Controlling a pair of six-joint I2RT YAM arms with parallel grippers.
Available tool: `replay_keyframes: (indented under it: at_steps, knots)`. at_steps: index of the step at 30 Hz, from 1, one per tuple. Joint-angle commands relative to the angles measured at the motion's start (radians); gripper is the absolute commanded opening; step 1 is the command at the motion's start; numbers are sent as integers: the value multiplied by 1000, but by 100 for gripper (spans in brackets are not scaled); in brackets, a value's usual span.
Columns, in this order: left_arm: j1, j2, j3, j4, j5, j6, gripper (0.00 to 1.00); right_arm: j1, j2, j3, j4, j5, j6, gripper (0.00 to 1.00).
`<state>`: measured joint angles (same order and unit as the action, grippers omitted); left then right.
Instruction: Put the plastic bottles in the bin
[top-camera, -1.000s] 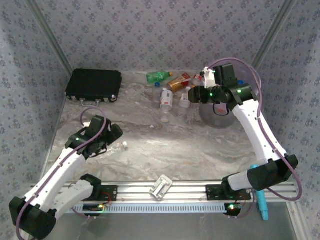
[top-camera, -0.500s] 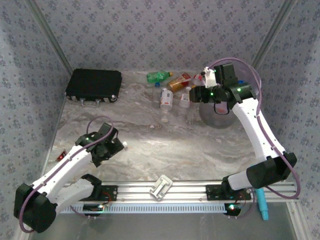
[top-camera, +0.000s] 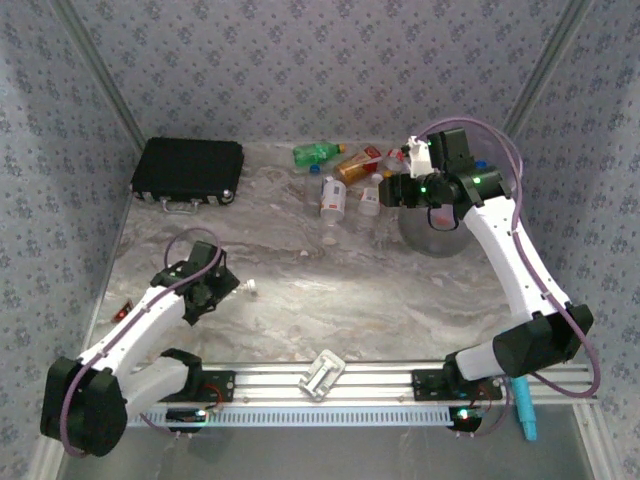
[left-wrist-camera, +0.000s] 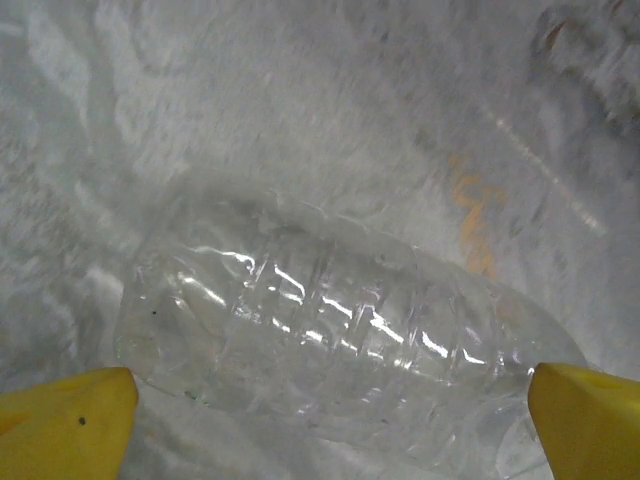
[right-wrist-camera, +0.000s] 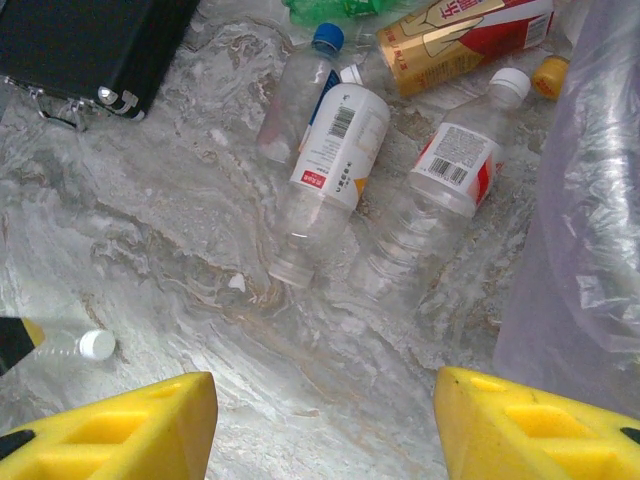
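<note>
The marbled grey table (top-camera: 350, 290) carries everything; at its far left corner lies a flat black rectangular case (top-camera: 188, 170), no part of the job. At the far right stands the round translucent pale-purple plastic bin (top-camera: 437, 238), partly under the right arm; what it holds I cannot make out.

Just left of the bin a loose cluster of plastic bottles lies on the table: a green bottle (top-camera: 318, 153); an orange bottle with a red and yellow label (right-wrist-camera: 465, 35); a clear bottle with a blue cap (right-wrist-camera: 295, 85); a clear bottle with a white barcode label (right-wrist-camera: 335, 150); a clear bottle with a white cap and red-and-white label (right-wrist-camera: 455, 165). One small clear ribbed bottle (left-wrist-camera: 330, 330) lies alone, well apart from these, beside the left arm.

The left gripper (top-camera: 225, 290) hangs low over that lone bottle, jaws spread wide with a yellow tip off each end; nothing is pinched. The right gripper (right-wrist-camera: 320, 430) hovers between cluster and bin, jaws apart, bare table between them, carrying nothing.

At least six bottles lie outside the bin, so most of the work looks undone; a pick of the lone bottle seems the step in hand.
</note>
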<state>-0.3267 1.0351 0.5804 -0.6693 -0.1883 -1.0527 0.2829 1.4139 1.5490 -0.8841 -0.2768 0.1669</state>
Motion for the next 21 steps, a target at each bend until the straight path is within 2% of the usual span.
replay_keyframes:
  at_steps: [1, 5, 13, 18, 21]
  knots:
    - [17, 52, 27, 130, 3, 44, 100, -5, -22, -15, 4, -16, -12, 61]
    - [17, 177, 62, 218, 58, 57, 100, -5, -30, -26, 7, -13, -10, 61]
    - [19, 312, 105, 318, 63, 58, 100, -13, -40, -28, -12, -10, -18, 61]
    - [17, 375, 137, 339, 82, 63, 85, -15, -47, -38, -7, -19, -12, 61]
    - [9, 354, 157, 318, 84, 73, 76, -15, -53, -35, -11, -18, -11, 61]
